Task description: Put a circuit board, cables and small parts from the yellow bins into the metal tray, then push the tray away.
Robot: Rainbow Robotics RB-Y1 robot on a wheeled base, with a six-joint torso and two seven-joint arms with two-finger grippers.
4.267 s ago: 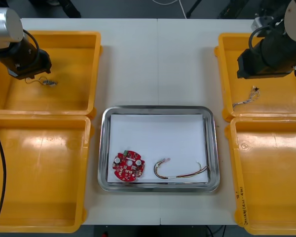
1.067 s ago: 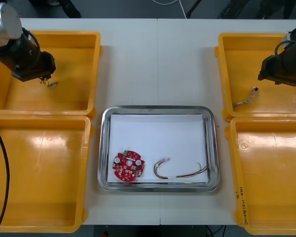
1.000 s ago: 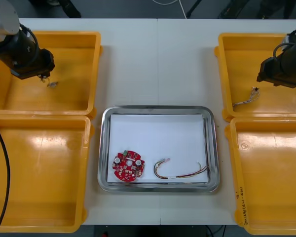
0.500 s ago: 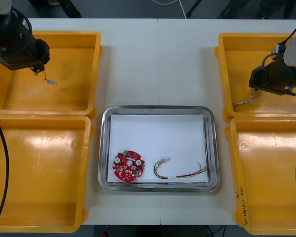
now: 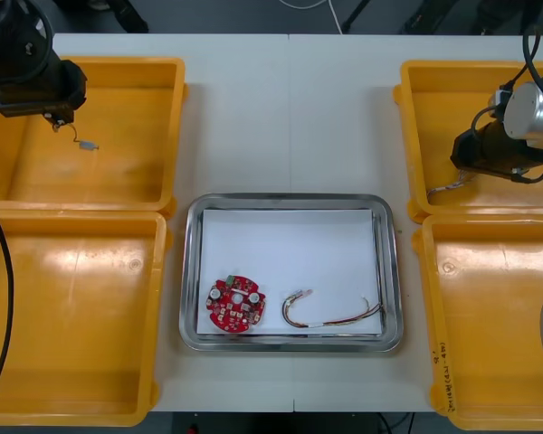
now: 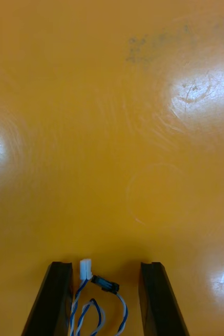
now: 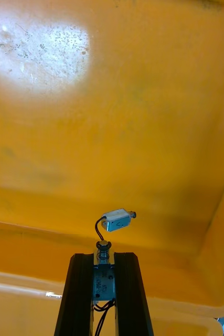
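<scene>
The left claw [image 7: 103,257] has lifted off the floor of the bin [image 5: 127,172] at the desk's far-left corner. It is clamped narrow on a small metal part [image 7: 103,283], and a second part [image 7: 117,219] dangles from it by a black wire [image 7: 97,226]. That pick looks done.

The right claw [image 6: 106,270] has dropped into the far-right bin [image 5: 434,108]. It stands wide astride the blue and white cable [image 6: 83,310], ready to close.

The tray, mid-desk toward the near edge, holds the board [image 5: 236,305] and a red and yellow cable [image 5: 335,315].
</scene>
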